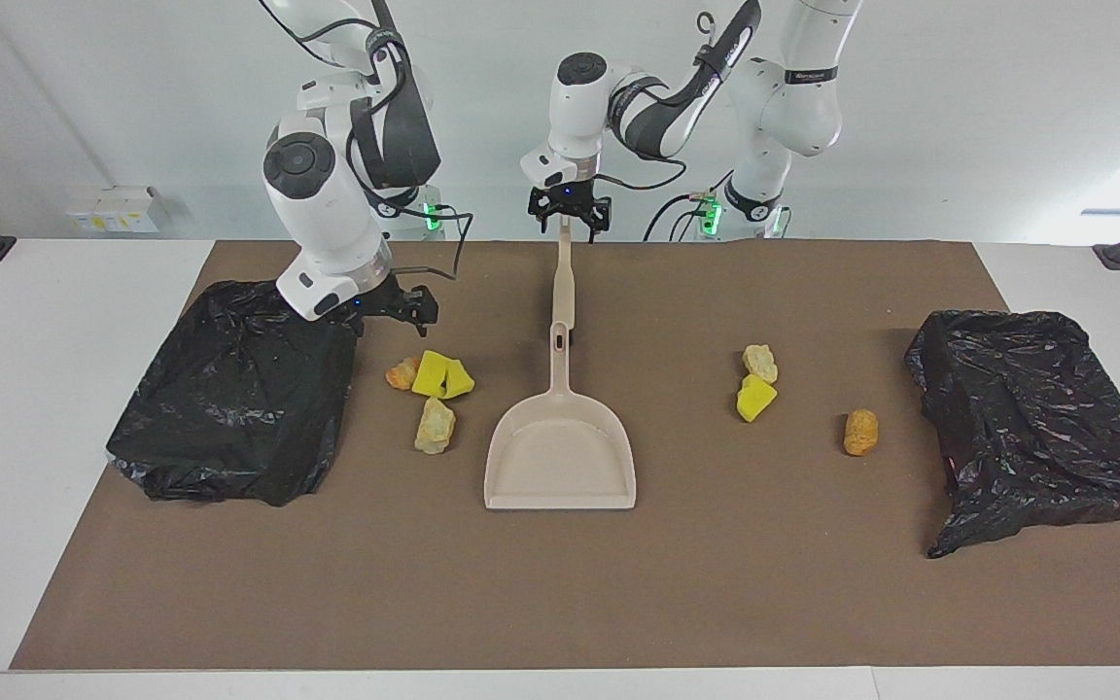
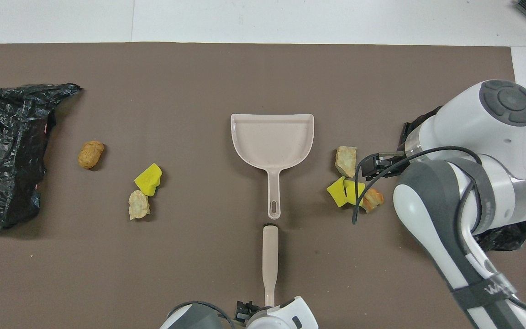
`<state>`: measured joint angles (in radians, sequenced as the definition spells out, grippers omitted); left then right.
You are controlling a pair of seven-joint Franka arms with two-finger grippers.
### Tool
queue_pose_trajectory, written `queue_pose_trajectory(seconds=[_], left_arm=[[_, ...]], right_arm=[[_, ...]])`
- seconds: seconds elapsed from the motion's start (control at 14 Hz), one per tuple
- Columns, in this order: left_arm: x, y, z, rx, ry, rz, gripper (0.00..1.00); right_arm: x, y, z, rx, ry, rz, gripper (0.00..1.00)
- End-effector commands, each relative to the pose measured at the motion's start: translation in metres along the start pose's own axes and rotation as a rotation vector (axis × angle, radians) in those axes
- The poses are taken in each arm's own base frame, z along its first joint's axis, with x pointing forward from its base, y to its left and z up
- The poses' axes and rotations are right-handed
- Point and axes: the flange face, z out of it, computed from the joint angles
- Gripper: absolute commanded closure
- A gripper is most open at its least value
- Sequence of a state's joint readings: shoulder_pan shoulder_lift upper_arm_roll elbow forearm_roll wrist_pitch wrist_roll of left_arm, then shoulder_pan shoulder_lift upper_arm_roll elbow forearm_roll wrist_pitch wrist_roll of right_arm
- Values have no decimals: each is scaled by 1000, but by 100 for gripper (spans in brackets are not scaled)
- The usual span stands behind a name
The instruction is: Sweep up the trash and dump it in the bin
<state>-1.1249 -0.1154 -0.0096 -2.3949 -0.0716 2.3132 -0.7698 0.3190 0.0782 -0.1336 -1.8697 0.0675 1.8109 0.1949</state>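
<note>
No trash had yet been swept. Seven lumps of trash lay loose on the brown mat [image 1: 560,603]: four toward the right arm's end, namely two yellow sponge wedges [image 1: 442,375], an orange chunk [image 1: 402,373] and a pale crust [image 1: 435,427], and three toward the left arm's end, namely a pale chunk [image 1: 760,363], a yellow wedge [image 1: 755,397] and a brown nugget [image 1: 861,432]. The dustpan [image 1: 561,449] was left empty at the middle of the mat, its mouth toward the edge farthest from the robots. The brush [image 1: 565,282] lay in line with the dustpan's handle, toward the edge nearest the robots. Two black bin bags were seen, one [image 1: 234,389] at the right arm's end, the other [image 1: 1036,418] at the left arm's end (neither appeared to have received anything).

The left gripper [image 1: 569,216] was held over the tip of the brush handle, jaws spread wide and nothing grasped. The right gripper [image 1: 411,305] was hung well above the mat beside the bin bag, near the sponge wedges, likewise wide open and empty.

Everything was judged still to be done: tools to be grasped, lumps to be swept into the dustpan, the load to be tipped into a bag.
</note>
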Motion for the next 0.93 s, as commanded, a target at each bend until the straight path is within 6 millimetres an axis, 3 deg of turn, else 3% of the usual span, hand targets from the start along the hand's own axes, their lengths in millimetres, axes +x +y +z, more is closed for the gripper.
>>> queue_pose_trajectory(seconds=[0.0,0.07,0.36,0.5,0.64,0.86], left_arm=[[4,5,29,-4,6,-40,0],[5,6,36,1,3,-49,0],[12,6,30,-1,4,-60,0],[12,3,27,10,-8,-66,10],[10,1,24,22,-21,-67,28],[8,-2,19,35,-36,-63,94]], right_arm=[[-6,1,0,29,15,18,0],[-6,1,0,30,16,18,0],[-8,-1,4,27,7,17,0],[-8,-1,4,27,7,13,0],[-8,-1,3,27,8,13,0],[-8,-1,4,27,7,13,0]])
